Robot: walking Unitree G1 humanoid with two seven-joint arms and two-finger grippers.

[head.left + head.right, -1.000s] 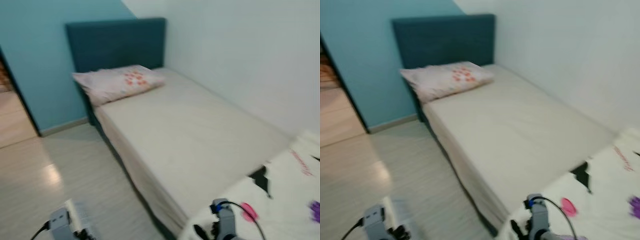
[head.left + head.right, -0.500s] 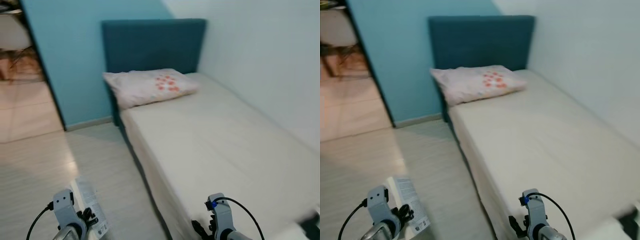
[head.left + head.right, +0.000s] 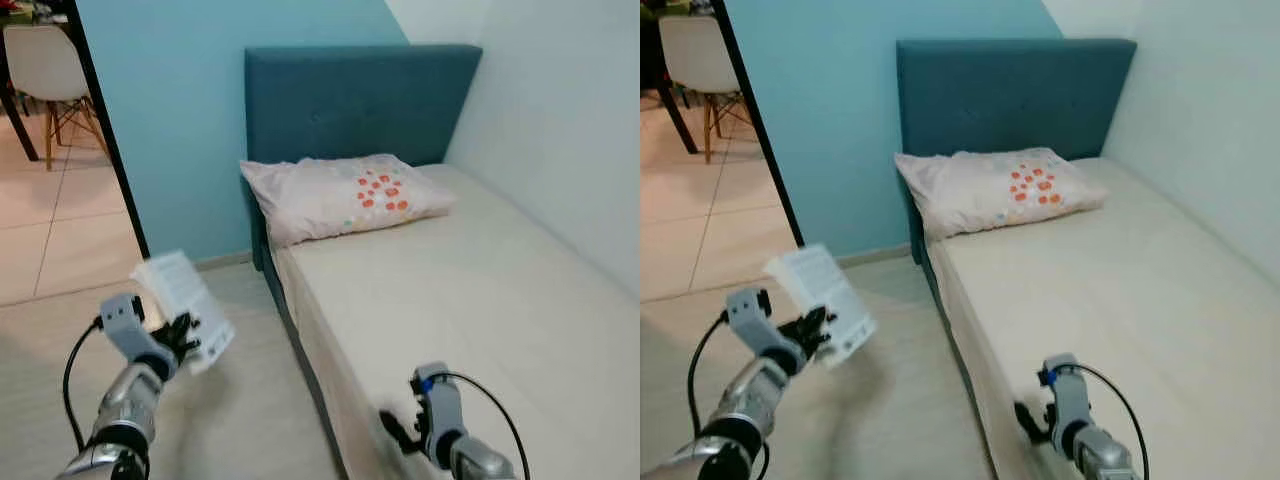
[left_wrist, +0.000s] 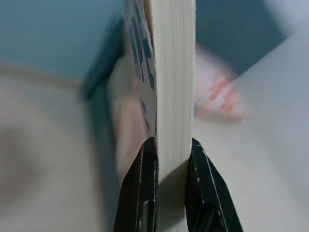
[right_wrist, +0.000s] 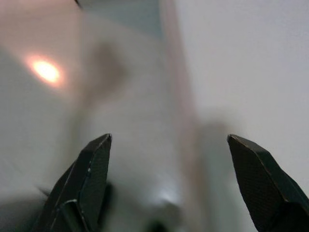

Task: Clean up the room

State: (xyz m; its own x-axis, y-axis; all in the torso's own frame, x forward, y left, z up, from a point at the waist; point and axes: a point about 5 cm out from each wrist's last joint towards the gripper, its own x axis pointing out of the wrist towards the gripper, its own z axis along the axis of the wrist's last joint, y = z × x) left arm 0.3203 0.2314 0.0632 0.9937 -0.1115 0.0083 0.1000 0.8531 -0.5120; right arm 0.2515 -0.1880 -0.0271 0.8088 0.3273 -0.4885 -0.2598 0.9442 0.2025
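Pale floor is seen beside a bed with a dark teal headboard, set against a blue wall and a white side wall. A pink pillow with orange spots is laid at the head of the bed, touching the headboard. Through the doorway on the left, a white chair is visible on a tiled floor. A thick white book is clamped between the fingers of the left gripper, raised above the floor beside the bed. The right gripper is held over the near edge of the bed, its fingers spread wide with nothing between them.
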